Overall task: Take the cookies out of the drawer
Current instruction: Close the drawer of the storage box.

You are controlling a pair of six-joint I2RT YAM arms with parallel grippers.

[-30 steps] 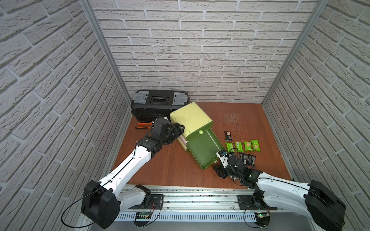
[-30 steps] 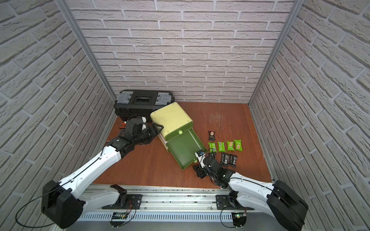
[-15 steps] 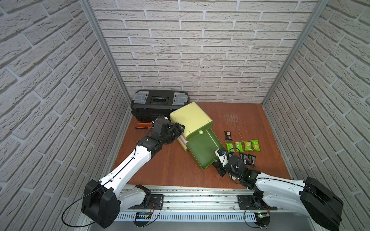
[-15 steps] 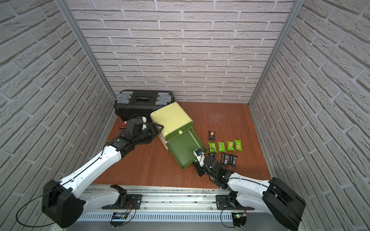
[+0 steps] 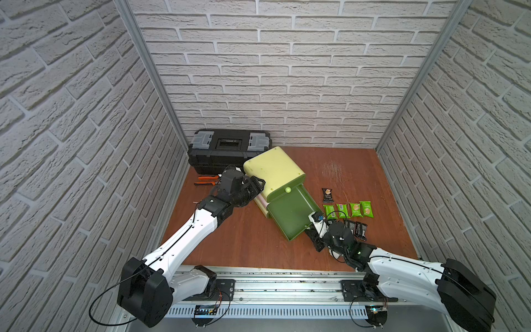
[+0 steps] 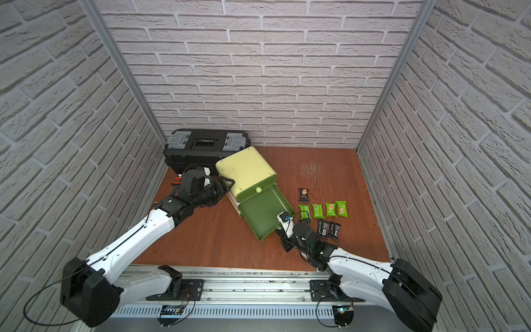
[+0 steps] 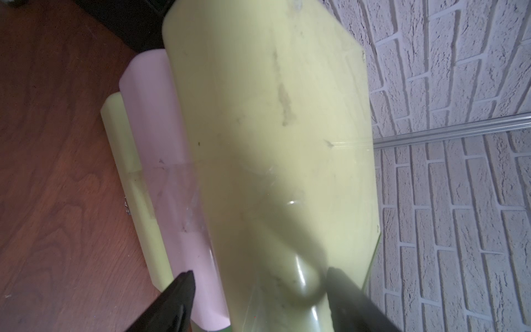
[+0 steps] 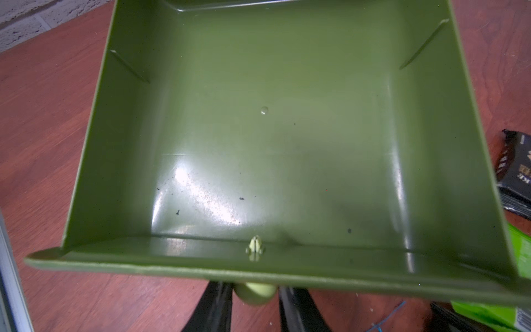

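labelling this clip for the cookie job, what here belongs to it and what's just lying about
job: drawer, its knob in the right end effector, cabinet, green cookies, black cookies
lying about: toolbox, pliers

right hand (image 8: 254, 299) clasps the pale knob (image 8: 255, 291) of the green drawer (image 8: 115, 143).

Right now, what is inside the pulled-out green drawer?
Nothing: the green drawer's floor is bare, with only dark specks and glare. Its rear end sits under the cabinet, so that strip is hidden. The cookies lie outside on the table.
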